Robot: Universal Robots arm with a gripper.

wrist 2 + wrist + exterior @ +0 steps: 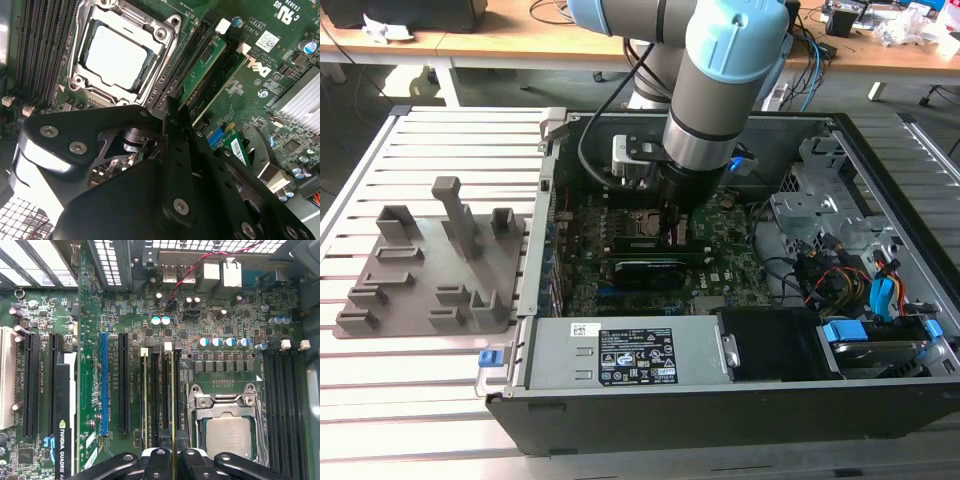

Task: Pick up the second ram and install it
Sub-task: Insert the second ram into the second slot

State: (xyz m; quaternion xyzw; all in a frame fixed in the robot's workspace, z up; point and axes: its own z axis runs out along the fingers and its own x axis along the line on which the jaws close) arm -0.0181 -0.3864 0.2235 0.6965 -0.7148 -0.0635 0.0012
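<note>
Computer case (880,180), open on slatted table (440,400); motherboard (225,335) inside. Grey fixture tray (420,290) alongside. Gripper (172,457) clamped on second ram (172,405), standing edge-on in a slot beside CPU socket (227,430).

Two ram sticks (144,395) (172,400) are seen in the slots (both on edge), beside one CPU socket (231,427) and one graphics card (645,270).

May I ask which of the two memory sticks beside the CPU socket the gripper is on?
The second ram, nearer the CPU socket: it runs into the gripper. The other stick stands free.
</note>
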